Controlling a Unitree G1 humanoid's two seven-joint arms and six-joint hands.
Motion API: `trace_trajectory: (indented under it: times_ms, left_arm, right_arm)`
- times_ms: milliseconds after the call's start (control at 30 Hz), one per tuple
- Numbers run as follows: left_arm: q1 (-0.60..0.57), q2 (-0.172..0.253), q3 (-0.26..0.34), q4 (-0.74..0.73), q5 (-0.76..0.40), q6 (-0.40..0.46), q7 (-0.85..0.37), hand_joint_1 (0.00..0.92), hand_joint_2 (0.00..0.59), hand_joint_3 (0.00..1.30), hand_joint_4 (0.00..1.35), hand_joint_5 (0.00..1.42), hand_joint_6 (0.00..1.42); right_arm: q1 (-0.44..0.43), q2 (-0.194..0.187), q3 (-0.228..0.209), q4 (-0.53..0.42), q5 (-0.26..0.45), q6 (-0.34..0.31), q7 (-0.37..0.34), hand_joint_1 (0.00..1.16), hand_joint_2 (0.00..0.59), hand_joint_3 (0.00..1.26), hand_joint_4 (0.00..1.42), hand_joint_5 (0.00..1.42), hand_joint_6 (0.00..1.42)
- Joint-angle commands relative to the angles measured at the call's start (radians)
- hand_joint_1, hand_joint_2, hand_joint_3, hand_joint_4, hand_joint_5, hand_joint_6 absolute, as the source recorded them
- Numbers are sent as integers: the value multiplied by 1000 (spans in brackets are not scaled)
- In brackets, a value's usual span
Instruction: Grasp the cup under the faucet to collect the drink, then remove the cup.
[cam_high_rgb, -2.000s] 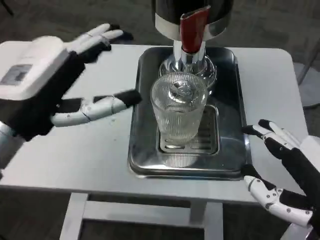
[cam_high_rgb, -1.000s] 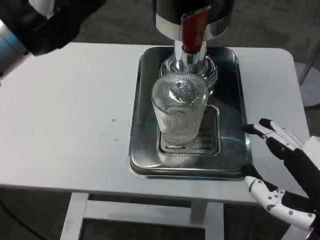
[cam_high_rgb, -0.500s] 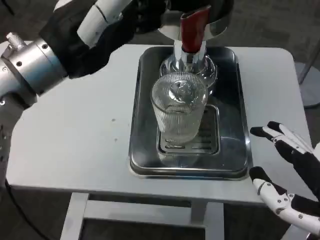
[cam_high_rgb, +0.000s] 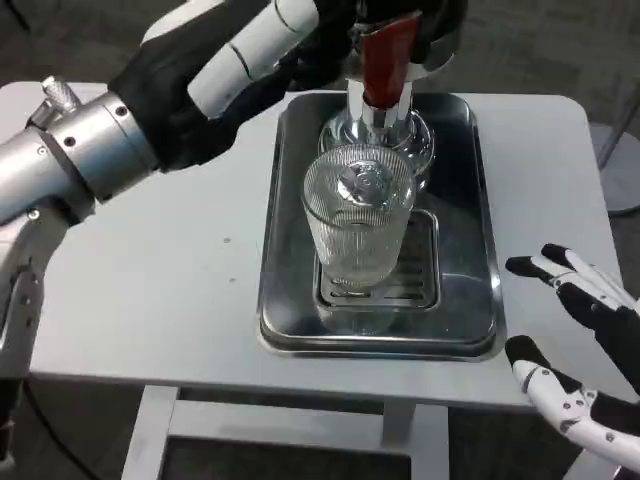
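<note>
- The cup (cam_high_rgb: 358, 222) is showing clear, vertically ribbed glass.
- The faucet (cam_high_rgb: 384, 58) lever is showing red.
- The tray (cam_high_rgb: 478, 300) is gleaming silver.
- The worktop (cam_high_rgb: 150, 280) is showing plain white.

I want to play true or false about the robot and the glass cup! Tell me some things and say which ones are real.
1. The cup stands upright on the metal tray. True.
2. The right hand is holding the cup. False: it sits apart from the cup, beside the tray's right edge, fingers spread.
3. The left hand is up by the dispenser's red lever. True.
4. The cup lies tipped on its side. False: it stands upright under the faucet.
5. The tray sits on a white table. True.
</note>
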Motion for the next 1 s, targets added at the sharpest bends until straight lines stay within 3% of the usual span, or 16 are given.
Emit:
trace_trajectory:
  times_ms: [33,433,1000]
  left_arm:
    - [30,13,-39,27,51,-32,-39,0,121,185,127,223,285]
    - [59,13,-91,55,143,-161,-39,0,105,195,139,224,285]
    - [74,86,-142,80,283,-318,-31,0,94,183,120,204,276]
  right_arm:
    - [13,-2,-12,-18,10,-12,-4,394,500,134,0,0,162]
    - [-2,-4,1,-18,22,8,-3,378,502,134,27,0,147]
    - [-30,-6,15,-18,48,62,-2,358,494,146,73,14,162]
